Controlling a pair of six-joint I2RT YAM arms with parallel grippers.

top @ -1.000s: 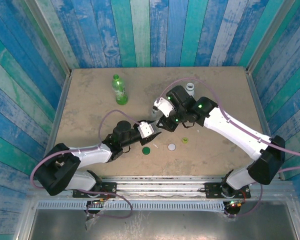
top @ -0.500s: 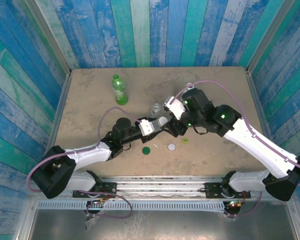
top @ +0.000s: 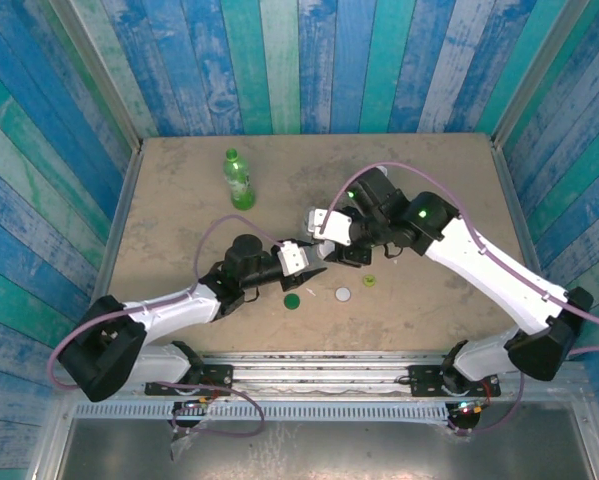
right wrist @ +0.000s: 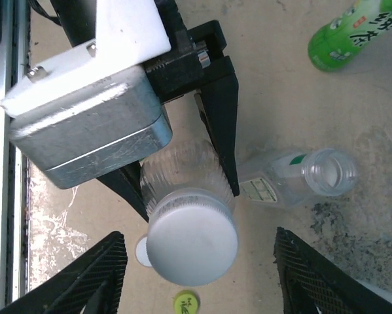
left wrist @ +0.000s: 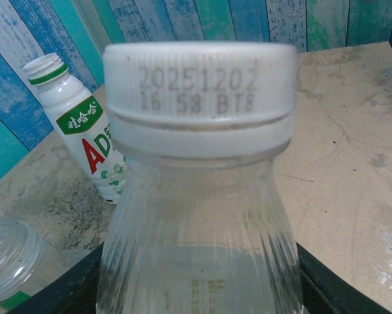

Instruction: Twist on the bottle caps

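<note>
Sandy tabletop [top: 179, 180]; clear bottle [right wrist: 182, 167] clamped in left jaws; white cap [right wrist: 192, 237] seated, between open right jaws. Cap to be gripped squarely, turned without tilting.

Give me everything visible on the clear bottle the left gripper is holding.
The clear bottle is small, transparent ribbed plastic, standing upright. A white cap with a printed date code sits on its neck above a white ring; how tight it is I cannot tell. The left gripper clamps its body from both sides. The right gripper hangs open over the cap, apart from it.
</note>
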